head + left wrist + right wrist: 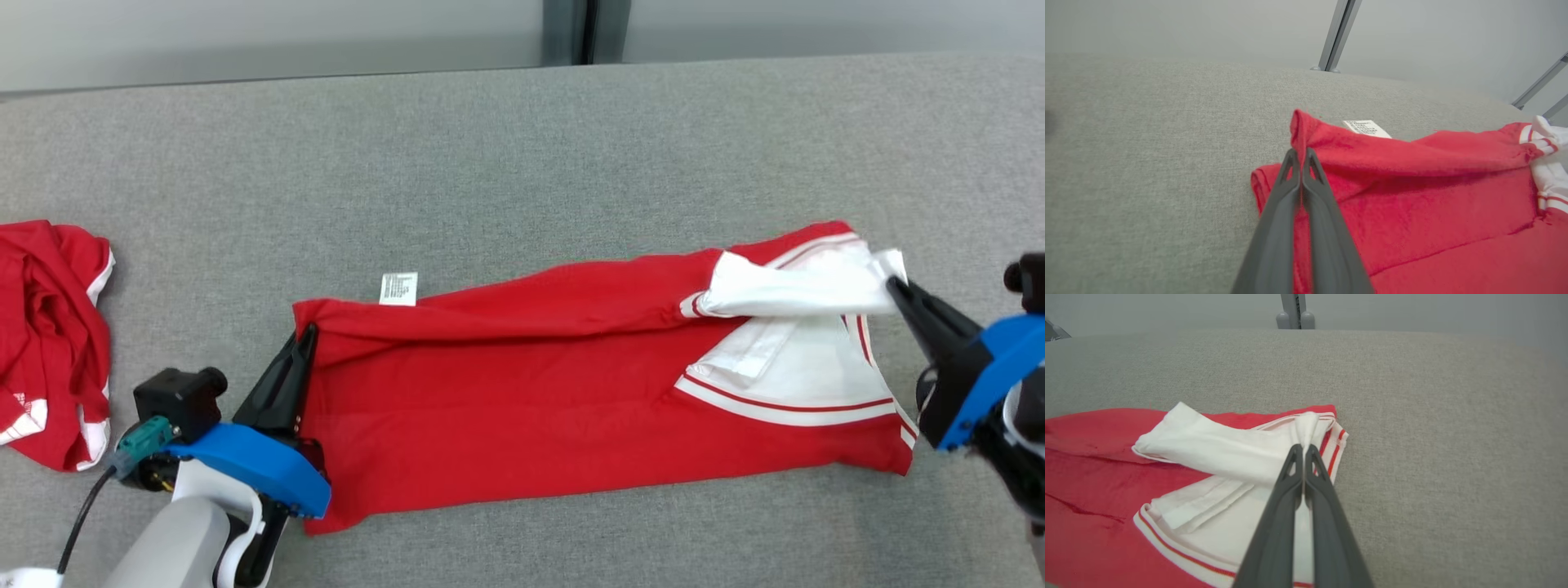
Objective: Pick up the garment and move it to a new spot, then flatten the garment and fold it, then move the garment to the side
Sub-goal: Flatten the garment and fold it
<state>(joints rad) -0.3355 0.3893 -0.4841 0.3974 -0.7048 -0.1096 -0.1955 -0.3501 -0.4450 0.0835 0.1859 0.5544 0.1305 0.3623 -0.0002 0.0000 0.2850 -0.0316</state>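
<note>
The red fabric garment with white striped trim [522, 392] is lying stretched out lengthwise across the middle of the grey felt-covered tabletop [522, 147], with its far long edge doubled over toward me. At its right end a white fabric panel [800, 286] is lying folded across the red. A small white printed label [398, 288] is poking out from the far edge near the left end.

My left gripper [307, 333] is clamping the garment's far left corner. Its fingers are pressed together, and in the left wrist view a ridge of red cloth is standing up at the tips. My right gripper [895, 284] is closed on the edge of the white panel at the right end, where the cloth is bunching at the fingertips in the right wrist view.

I'm not managing to tell how many layers each grip is catching, and the label's print is reading as too small. In the head view, the blue bracket on my left wrist [261, 474] is covering part of the garment's left edge, and the frame edge is cutting off my right arm.

A second, crumpled red garment with white trim [49, 343] is lying at the tabletop's far left, well apart and partly cut off. A black cable [82, 514] is trailing from the left wrist. A grey upright post [581, 33] is standing behind the table's far edge.
</note>
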